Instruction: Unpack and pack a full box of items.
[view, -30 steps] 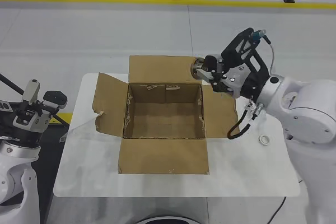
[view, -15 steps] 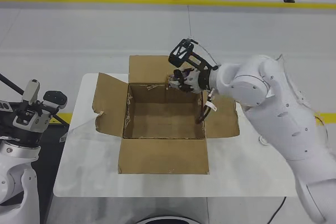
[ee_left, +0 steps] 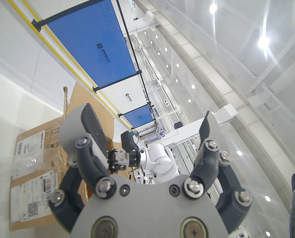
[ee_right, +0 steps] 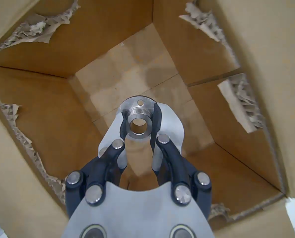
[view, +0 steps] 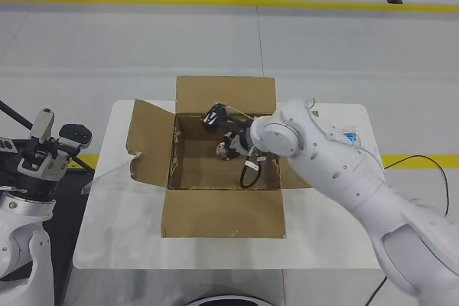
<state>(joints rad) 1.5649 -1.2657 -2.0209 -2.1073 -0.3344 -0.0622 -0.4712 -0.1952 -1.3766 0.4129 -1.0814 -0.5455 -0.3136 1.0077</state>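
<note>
The right arm has swung in from beyond the right flap, crossed the far right corner of the box (view: 222,216), and now reaches down inside it; the left arm has kept its place off the worktop's (view: 329,229) left edge.

The cardboard box stands open in the middle of the worktop, close to the far edge, with all four flaps spread outward. Torn paper lining hangs along the upper edges of its walls.

The right end effector (view: 228,147) is inside the box, near the far wall and a little right of centre. Its fingers (ee_right: 157,115) are clamped on the hub of a metal flange (ee_right: 138,126), a silver ring with a central bore and one small hole in its rim. The flange (view: 226,151) hangs over the brown box floor; whether it touches the floor cannot be told.

The left end effector (ee_left: 147,115) points upward, with its ribbed pads (ee_left: 94,125) spread wide and nothing between them.

A small pale packet (view: 350,136) with a blue mark lies near the worktop's far right corner, just beside the right arm.
</note>
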